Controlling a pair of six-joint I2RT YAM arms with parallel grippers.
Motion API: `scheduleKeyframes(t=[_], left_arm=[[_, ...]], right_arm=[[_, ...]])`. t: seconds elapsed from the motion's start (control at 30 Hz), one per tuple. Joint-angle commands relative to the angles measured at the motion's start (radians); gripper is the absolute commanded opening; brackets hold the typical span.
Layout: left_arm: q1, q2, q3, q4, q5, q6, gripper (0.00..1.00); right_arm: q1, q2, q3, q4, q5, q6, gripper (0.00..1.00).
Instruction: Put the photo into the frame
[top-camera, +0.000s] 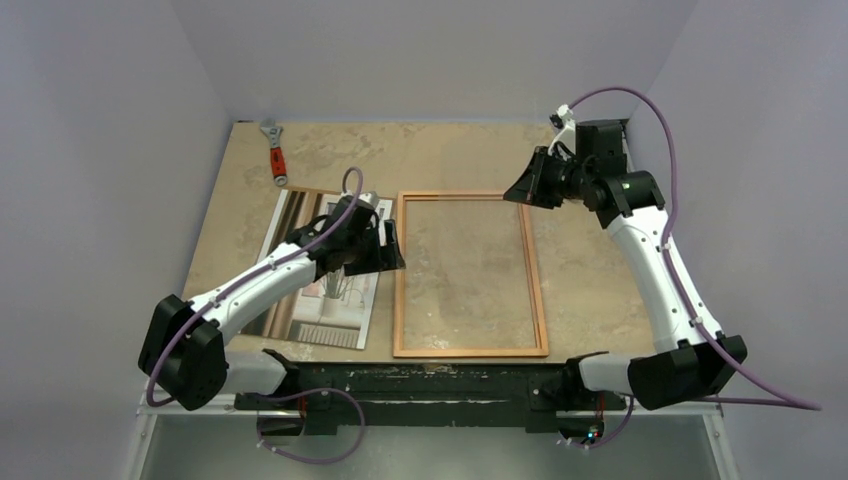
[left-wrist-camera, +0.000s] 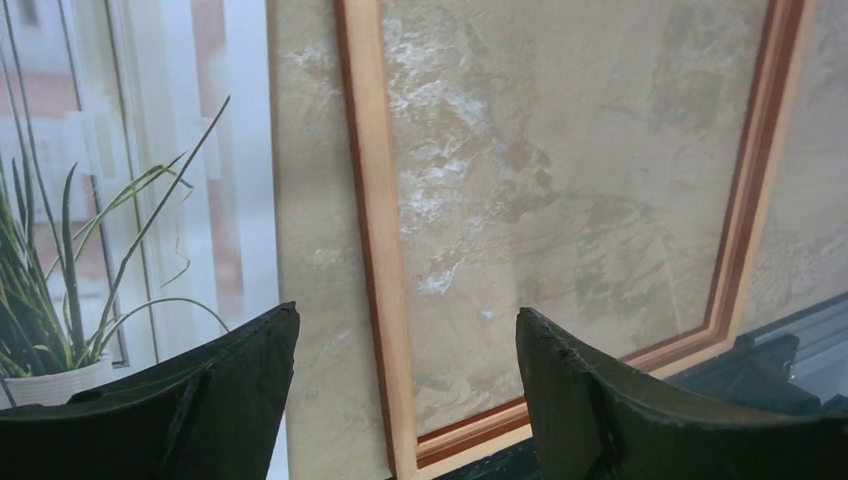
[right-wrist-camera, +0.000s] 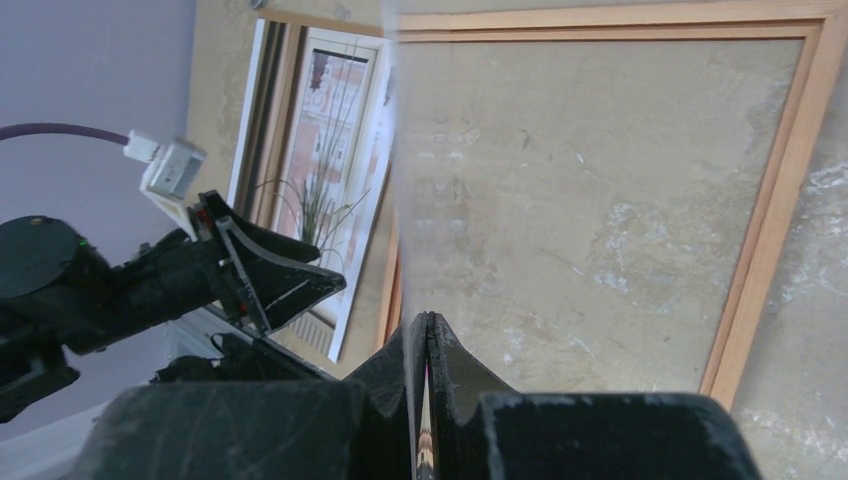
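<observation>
Here, the left gripper (top-camera: 388, 250) is hovering released over the photo (top-camera: 330, 315). The right gripper (right-wrist-camera: 427, 330) is clenching a thin clear sheet (right-wrist-camera: 408, 150) over the frame (top-camera: 470, 351), at its upper right.

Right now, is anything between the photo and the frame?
Probably yes: the right gripper pinches what looks like a clear sheet over the frame opening. On the table between it and the photo, nothing lies.

The photo (top-camera: 322, 312) lies flat, picture side up, just beside the thin orange-brown frame (top-camera: 470, 351).
</observation>
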Motion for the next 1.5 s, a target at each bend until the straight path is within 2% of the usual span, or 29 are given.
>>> scheduleKeyframes(t=[0.0, 0.07, 0.2, 0.3, 0.6, 0.93, 1.17, 1.47], left_arm=[[0.043, -0.004, -0.066, 0.036, 0.034, -0.008, 0.76], [0.050, 0.019, -0.084, 0.042, 0.031, -0.009, 0.71], [0.050, 0.079, -0.096, 0.059, 0.032, -0.002, 0.52], [0.051, 0.124, -0.096, 0.085, 0.039, -0.001, 0.44], [0.049, 0.193, -0.107, 0.145, 0.059, -0.010, 0.41], [0.049, 0.195, -0.116, 0.179, 0.082, -0.017, 0.40], [0.049, 0.235, -0.123, 0.196, 0.092, -0.019, 0.29], [0.047, 0.253, -0.123, 0.178, 0.072, -0.012, 0.22]], right_arm=[[-0.032, 0.005, 0.007, 0.082, -0.155, 0.033, 0.00], [-0.053, 0.011, -0.018, 0.100, -0.205, 0.050, 0.00], [-0.099, 0.018, -0.077, 0.147, -0.305, 0.081, 0.00], [-0.129, 0.023, -0.109, 0.175, -0.358, 0.104, 0.00], [-0.152, 0.047, -0.161, 0.197, -0.388, 0.116, 0.00], [-0.151, 0.064, -0.190, 0.210, -0.401, 0.129, 0.00], [-0.152, 0.078, -0.219, 0.234, -0.420, 0.143, 0.00], [-0.151, 0.115, -0.230, 0.223, -0.434, 0.159, 0.00]])
